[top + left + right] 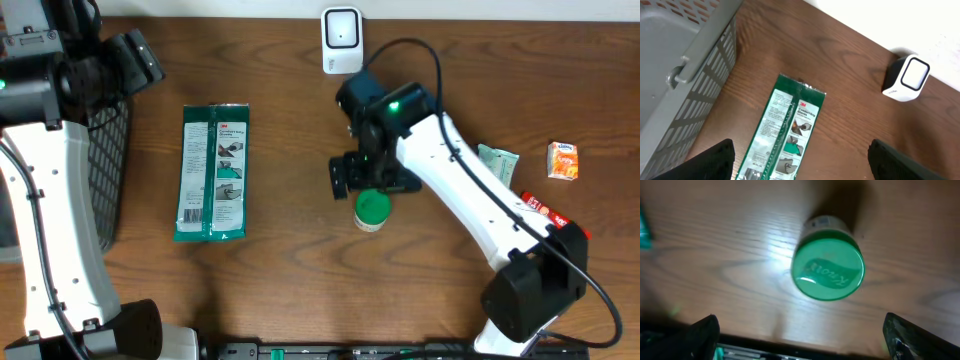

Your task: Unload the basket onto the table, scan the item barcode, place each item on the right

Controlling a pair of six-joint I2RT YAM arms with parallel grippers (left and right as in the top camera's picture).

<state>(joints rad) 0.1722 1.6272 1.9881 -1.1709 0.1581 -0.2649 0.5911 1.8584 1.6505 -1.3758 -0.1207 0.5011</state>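
Jar (372,210) with a green lid stands upright on the tabletop (290,280), near the middle and well short of the white scanner (341,40) at the far edge. The right fingers (702,337) are spread wide and hang directly over it; from the right wrist the lid sits between the two tips and touches neither, so nothing is held. That placement looks like a line-up for a grasp from above across the lid, which would leave the side label free. A strip of label shows on the jar's wall, but whether it carries the barcode is too small to tell. The jar would probably have to be lifted and tipped so its wall faces the scanner's window. The left fingers (715,160) are also wide and empty. They are poised by the grey basket (105,170), looking down on a green glove packet (212,172) lying flat, likely parked clear of the right arm's path
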